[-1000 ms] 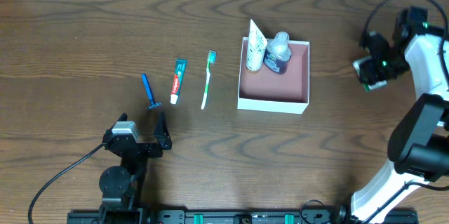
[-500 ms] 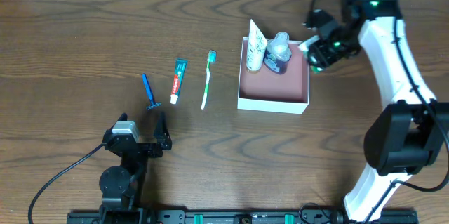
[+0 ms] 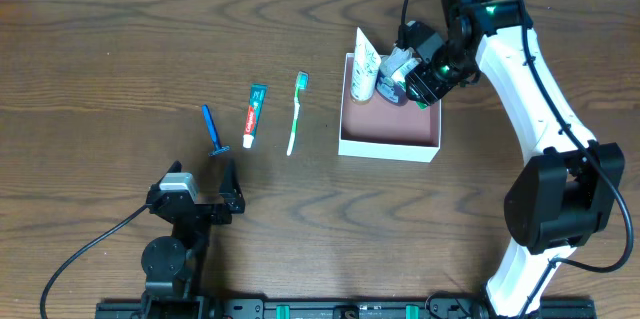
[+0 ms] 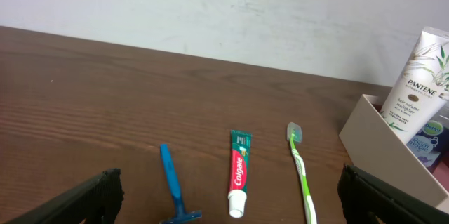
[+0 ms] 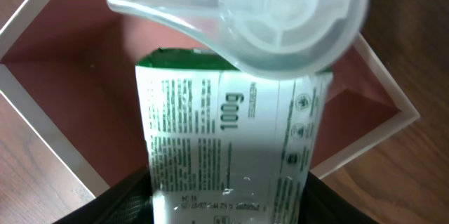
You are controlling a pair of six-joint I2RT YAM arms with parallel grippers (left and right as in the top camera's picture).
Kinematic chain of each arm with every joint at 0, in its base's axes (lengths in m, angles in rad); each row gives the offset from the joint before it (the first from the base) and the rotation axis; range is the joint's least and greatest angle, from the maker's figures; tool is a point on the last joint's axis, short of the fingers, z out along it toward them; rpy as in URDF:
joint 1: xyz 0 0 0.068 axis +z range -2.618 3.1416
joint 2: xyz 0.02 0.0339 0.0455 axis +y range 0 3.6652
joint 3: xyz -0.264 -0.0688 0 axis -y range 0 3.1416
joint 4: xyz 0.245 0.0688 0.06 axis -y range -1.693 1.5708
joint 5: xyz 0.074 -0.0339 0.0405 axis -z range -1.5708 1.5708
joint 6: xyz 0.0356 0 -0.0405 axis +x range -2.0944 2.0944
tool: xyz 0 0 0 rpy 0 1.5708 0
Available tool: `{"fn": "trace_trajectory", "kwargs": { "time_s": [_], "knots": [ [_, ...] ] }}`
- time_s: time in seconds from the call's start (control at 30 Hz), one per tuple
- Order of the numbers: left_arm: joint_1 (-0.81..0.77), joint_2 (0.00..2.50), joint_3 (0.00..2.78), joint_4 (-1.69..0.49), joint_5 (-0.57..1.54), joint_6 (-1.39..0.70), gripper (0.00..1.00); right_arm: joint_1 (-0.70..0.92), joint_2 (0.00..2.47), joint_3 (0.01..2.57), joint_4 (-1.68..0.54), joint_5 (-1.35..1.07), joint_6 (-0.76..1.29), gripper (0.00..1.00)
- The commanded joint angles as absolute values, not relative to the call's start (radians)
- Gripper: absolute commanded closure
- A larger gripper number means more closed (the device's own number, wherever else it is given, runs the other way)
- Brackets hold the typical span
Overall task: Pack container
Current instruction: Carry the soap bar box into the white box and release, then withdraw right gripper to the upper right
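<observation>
I see the box [image 3: 390, 119] at 2 o'clock from the tabletop [image 3: 120, 39] centre, holding a tube [image 3: 365, 64] and a bottle [image 5: 231, 147] by its 12 o'clock wall. The razor [image 3: 211, 131], toothpaste [image 3: 254, 115] and toothbrush [image 3: 296, 112] wait at its 9 o'clock. My right hand [image 3: 425, 74] holds the green-white packet. My left hand [image 3: 203, 181] is spread apart.

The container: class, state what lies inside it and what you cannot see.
A white Pantene tube and a clear-capped bottle sit in the container's far left corner. The right gripper covers part of the bottle and floor beneath.

table [image 3: 100, 49] | razor [image 3: 211, 131], toothpaste tube [image 3: 254, 115], toothbrush [image 3: 296, 112]: side by side, apart | green-white packet [image 5: 231, 140] marked 100g
</observation>
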State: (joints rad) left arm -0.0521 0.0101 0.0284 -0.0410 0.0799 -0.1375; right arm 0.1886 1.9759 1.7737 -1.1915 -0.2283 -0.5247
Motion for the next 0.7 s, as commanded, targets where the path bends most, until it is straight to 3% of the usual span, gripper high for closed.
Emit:
{"fn": "trace_trajectory", "kwargs": {
  "time_s": [0.0, 0.33, 0.43, 0.53, 0.6, 0.67],
  "knots": [
    [-0.046, 0.004, 0.004, -0.062, 0.097, -0.133, 0.02, 0.204, 1.969, 1.771, -1.191, -0.244, -0.513, 0.41],
    [-0.046, 0.004, 0.004, -0.062, 0.097, -0.133, 0.02, 0.204, 1.971, 1.762, -1.181, -0.243, -0.513, 0.36],
    [-0.046, 0.004, 0.004, -0.062, 0.097, -0.133, 0.02, 0.203, 1.971, 1.762, -1.165, -0.243, -0.513, 0.28],
    [-0.046, 0.004, 0.004, -0.062, 0.097, -0.133, 0.02, 0.201, 1.969, 1.769, -1.162, -0.234, -0.513, 0.14],
    [-0.046, 0.004, 0.004, -0.062, 0.097, -0.133, 0.02, 0.193, 1.965, 1.777, -1.164, -0.232, -0.511, 0.01],
    [-0.046, 0.004, 0.004, -0.062, 0.097, -0.133, 0.02, 0.176, 1.954, 1.784, -1.163, -0.232, -0.501, 0.01]
  ]
}}
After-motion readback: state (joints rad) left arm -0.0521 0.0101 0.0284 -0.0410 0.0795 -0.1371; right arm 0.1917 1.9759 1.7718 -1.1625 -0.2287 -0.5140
